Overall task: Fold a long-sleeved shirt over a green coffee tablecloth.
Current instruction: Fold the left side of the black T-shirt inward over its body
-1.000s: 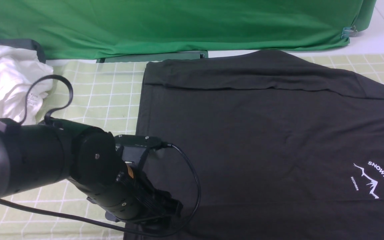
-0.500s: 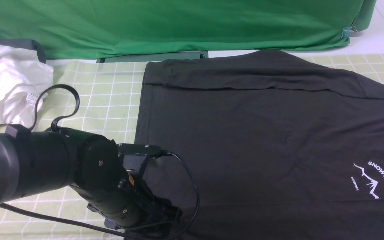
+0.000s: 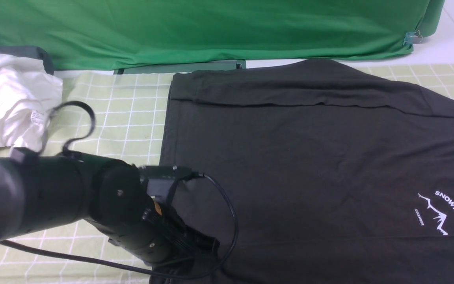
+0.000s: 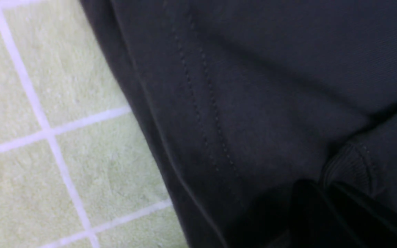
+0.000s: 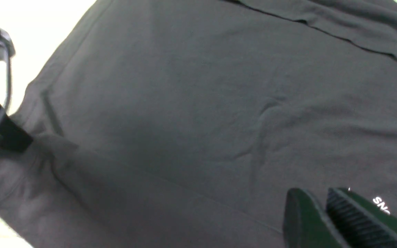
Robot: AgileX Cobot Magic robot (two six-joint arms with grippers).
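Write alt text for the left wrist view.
The left claw is shut on a bunched fold of the black long-sleeved shirt near its stitched hem. Past the shirt's edge shows the pale green coffee tablecloth with white grid lines.

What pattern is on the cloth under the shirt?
The tablecloth is pale yellow-green with a grid of thin white lines, clearest in the left wrist view.

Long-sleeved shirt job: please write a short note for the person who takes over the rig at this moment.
Left gripper: shut on the long-sleeved shirt at its near left corner.
Right gripper: fingers close together over the shirt near the white print, holding nothing; open or shut unclear.
Shirt lies flat on the green coffee tablecloth.
Done: one sleeve looks folded in along the far edge.
Left: fold the body.
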